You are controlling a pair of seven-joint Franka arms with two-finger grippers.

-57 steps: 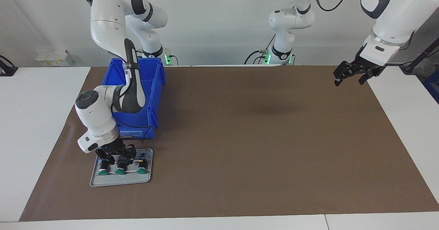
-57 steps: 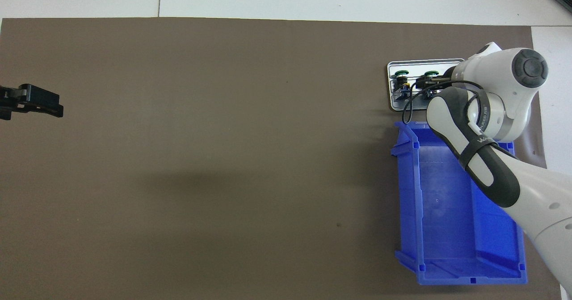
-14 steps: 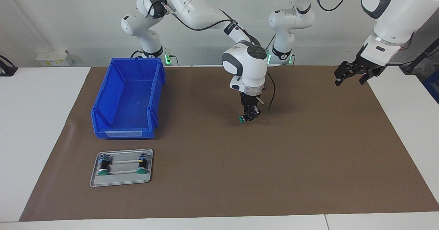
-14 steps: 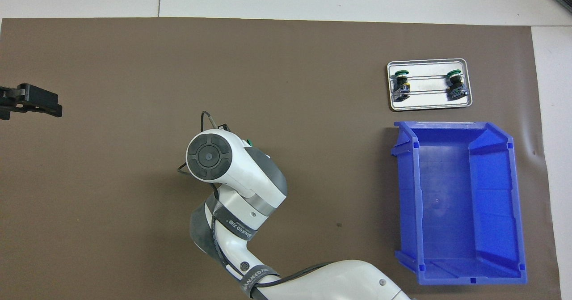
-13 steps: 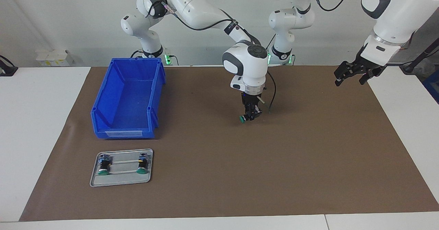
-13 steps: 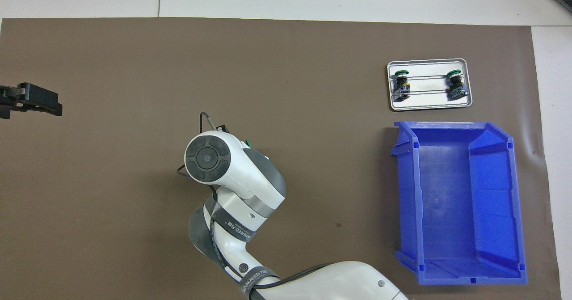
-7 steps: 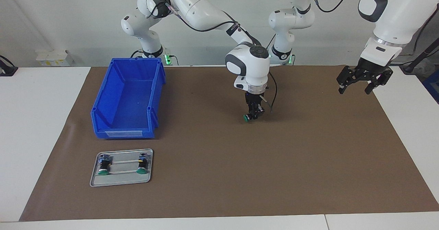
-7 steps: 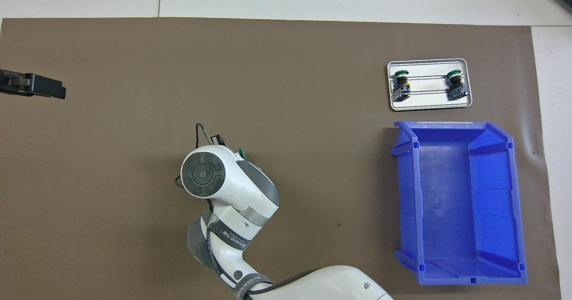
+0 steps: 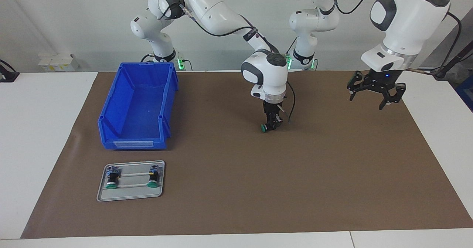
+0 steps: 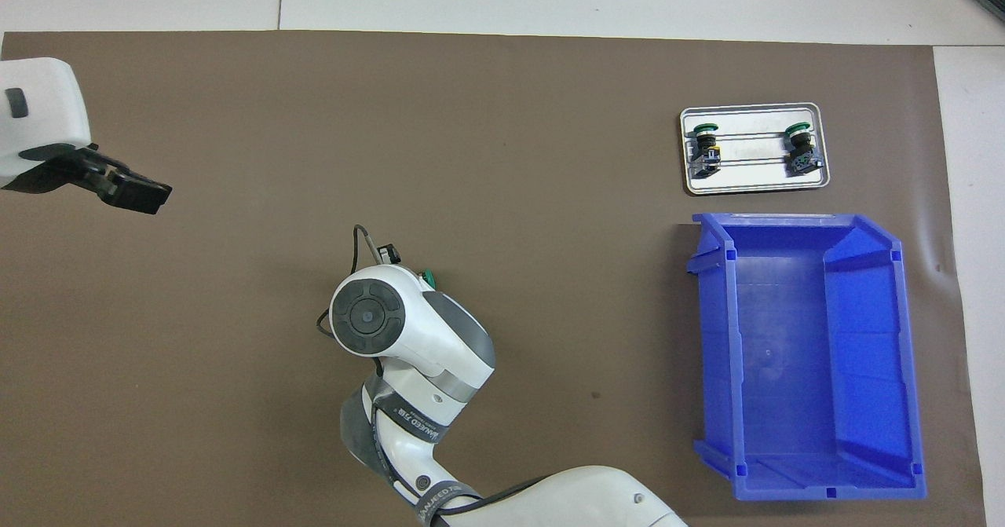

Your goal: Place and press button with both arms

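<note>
Hanging low over the middle of the brown mat (image 9: 332,189), the right gripper (image 9: 272,124) has the button (image 9: 264,128) at its fingertips; whether it still grips, I cannot tell. The left gripper (image 9: 372,92), jaws spread wide, hovers over the mat toward the left arm's end, with bare mat around. Toward the right arm's end stand a glossy blue bin (image 9: 111,129) and a flat grey tray (image 9: 129,194).

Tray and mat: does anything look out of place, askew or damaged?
Nothing damaged or spilled. The tray has a gap between its two buttons; the missing button is at the right gripper, low over the middle of the mat, cap pointing sideways, not up. The left gripper hangs open over the mat.
</note>
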